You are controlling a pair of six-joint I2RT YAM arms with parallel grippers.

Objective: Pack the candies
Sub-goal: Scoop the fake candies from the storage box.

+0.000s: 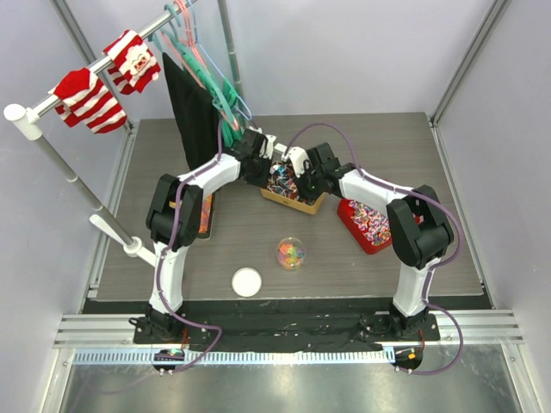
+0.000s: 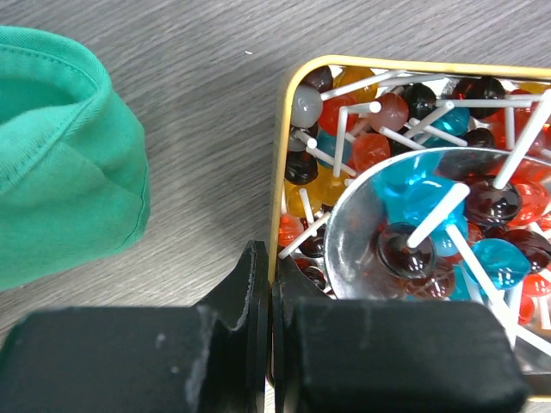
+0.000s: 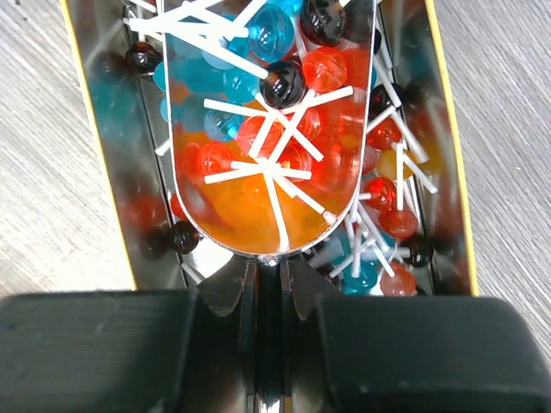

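Right claw (image 3: 269, 282) clamps narrow on a silver scoop (image 2: 349, 232) heaped with candies (image 3: 258, 163) above a yellow tin (image 2: 281, 172), whose 10 o'clock rim the left claw (image 2: 269, 277) pinches shut; the lift should probably stay level and slow toward the cup (image 1: 291, 252) at 6 o'clock, avoiding spills.

Two striped socks (image 1: 89, 99), one lid (image 1: 246, 282), one red tray (image 1: 349, 225), one tin (image 1: 294, 203), one scoop (image 2: 353, 228), countless candies (image 1: 291, 252).
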